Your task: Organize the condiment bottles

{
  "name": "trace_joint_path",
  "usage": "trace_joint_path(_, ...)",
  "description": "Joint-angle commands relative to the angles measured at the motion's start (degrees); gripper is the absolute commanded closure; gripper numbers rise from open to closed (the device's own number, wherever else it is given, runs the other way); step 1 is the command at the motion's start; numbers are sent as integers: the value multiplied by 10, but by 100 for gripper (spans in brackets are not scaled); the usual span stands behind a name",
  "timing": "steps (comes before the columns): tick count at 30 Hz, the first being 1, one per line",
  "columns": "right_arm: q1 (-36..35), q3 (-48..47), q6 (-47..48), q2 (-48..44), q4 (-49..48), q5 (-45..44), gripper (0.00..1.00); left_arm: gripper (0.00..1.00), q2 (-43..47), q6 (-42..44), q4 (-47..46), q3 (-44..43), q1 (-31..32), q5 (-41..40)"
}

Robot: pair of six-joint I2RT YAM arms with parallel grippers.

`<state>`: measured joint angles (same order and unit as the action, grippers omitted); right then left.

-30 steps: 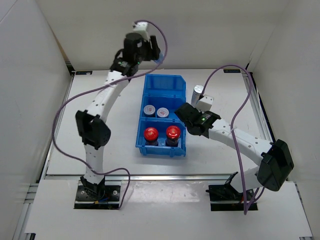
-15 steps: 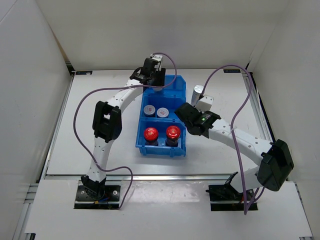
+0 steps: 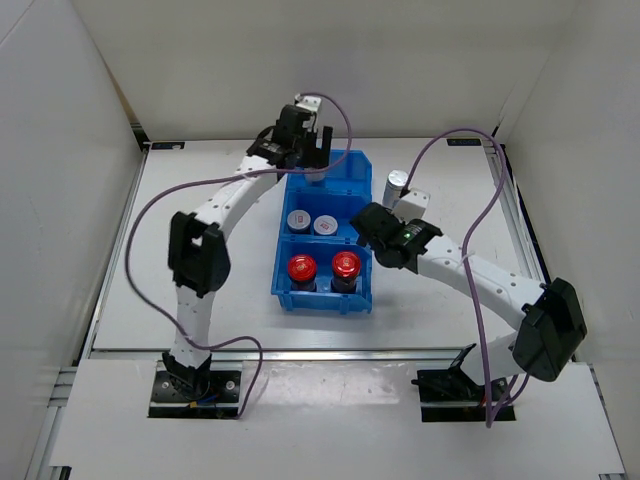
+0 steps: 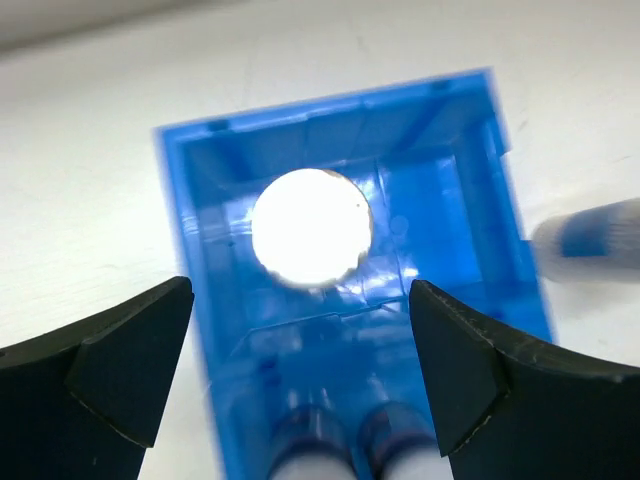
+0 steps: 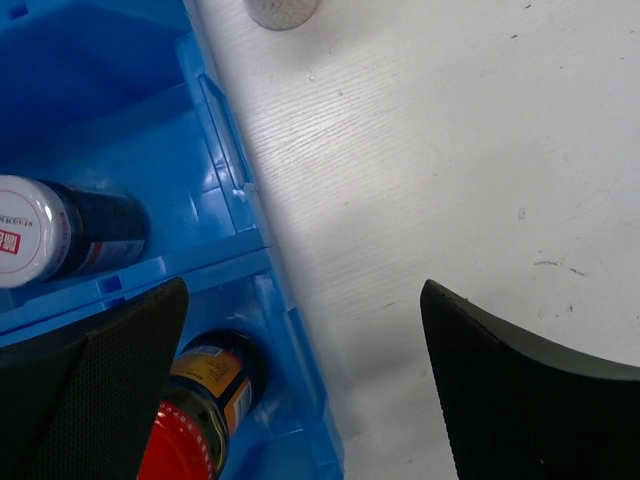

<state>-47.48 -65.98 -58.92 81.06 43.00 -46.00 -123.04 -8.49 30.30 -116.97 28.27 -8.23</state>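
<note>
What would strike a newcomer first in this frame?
The blue bin draws the eye: two red-capped jars in its near compartment, two silver-lidded jars in the middle one. The left gripper hangs open over the far compartment, above a bright-topped bottle inside it. One tall bottle stands on the table right of the bin, by the open right gripper.

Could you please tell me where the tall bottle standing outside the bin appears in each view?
Top external: tall bottle stands just right of the blue bin's far end.
Left wrist: blurred, at the right edge, right of the bin.
Right wrist: only its base, at the top edge.
Shared landmark: the blue bin.
</note>
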Motion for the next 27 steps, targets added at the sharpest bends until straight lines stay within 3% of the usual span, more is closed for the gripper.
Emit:
trace_joint_path(1, 26, -25, -15, -4, 2, -17, 0, 0, 209, 17, 4, 28, 4, -62)
trace_joint_path(2, 39, -30, 71, -4, -22, -2, 0, 0, 284, 36, -2, 96, 4, -67)
trace_joint_path(4, 97, -42, 142, -4, -54, 83, 0, 0, 363, 58, -44, 186, -8, -67)
trace_joint_path(6, 171, -65, 221, 2, -71, 155, 0, 0, 484, 93, -90, 352, -13, -123)
trace_joint_path(7, 195, -74, 250, 9, -94, 247, 0, 0, 531, 106, -176, 418, -8, -148)
trace_joint_path(8, 217, -86, 276, 16, -100, 291, 0, 0, 580, 138, -224, 549, -8, -164)
trace_joint_path(9, 250, -124, 316, 35, -100, 325, 0, 0, 676, 152, -267, 605, -13, -169)
trace_joint_path(11, 266, -175, 346, 62, -70, 361, 0, 0, 752, 159, -313, 708, -28, -179)
trace_joint_path(15, 277, -314, 390, 161, 1, 362, 0, 0, 857, 149, -308, 773, -33, -259)
trace_joint_path(21, 299, -469, 395, 289, 68, 362, 0, 0, 817, 156, -337, 779, -28, -291)
trace_joint_path(27, 299, -537, 395, 379, 110, 368, 0, 0, 803, 153, -361, 776, -28, -333)
